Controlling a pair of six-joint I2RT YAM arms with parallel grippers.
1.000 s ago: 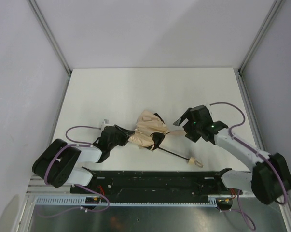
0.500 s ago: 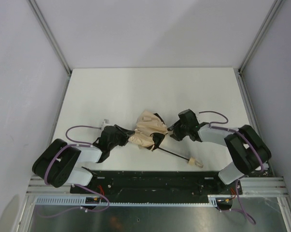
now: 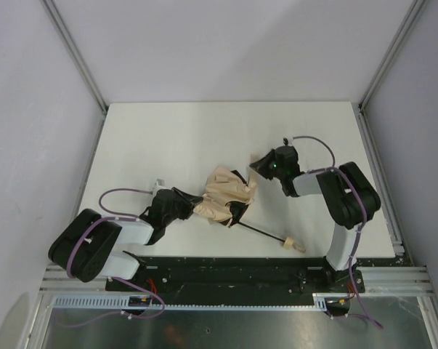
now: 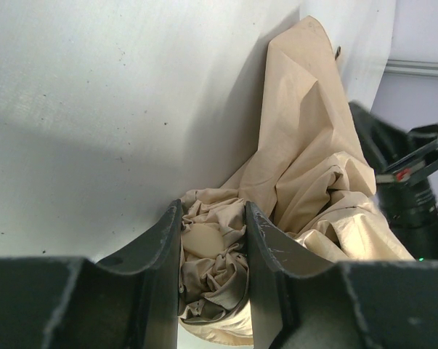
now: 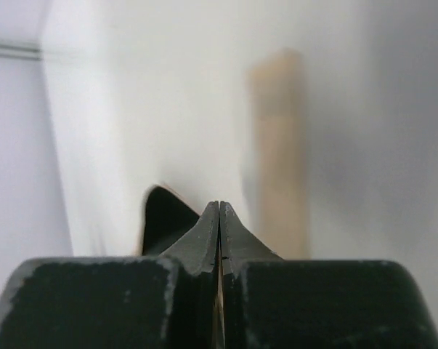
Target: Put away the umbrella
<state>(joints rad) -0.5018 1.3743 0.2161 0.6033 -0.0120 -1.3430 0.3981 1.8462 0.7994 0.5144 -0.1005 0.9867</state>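
The umbrella (image 3: pixel 222 200) is lying near-centre on the table (image 3: pixel 168 131), its soft, light canopy (image 4: pixel 313 145) crumpled. L gripper (image 4: pixel 211 225) is clamping bunched fabric, part-closed; R gripper (image 5: pixel 219 218) is moving fully closed at canopy's far corner, catch unclear. Stiff shaft (image 3: pixel 262 231) is looking the firmer hold.

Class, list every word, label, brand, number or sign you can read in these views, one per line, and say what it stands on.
No readable text in any view.
The umbrella is tan and black, the table plain white, and the left gripper and right gripper carry no lettering.
A red mark in the left wrist view is too small to read.
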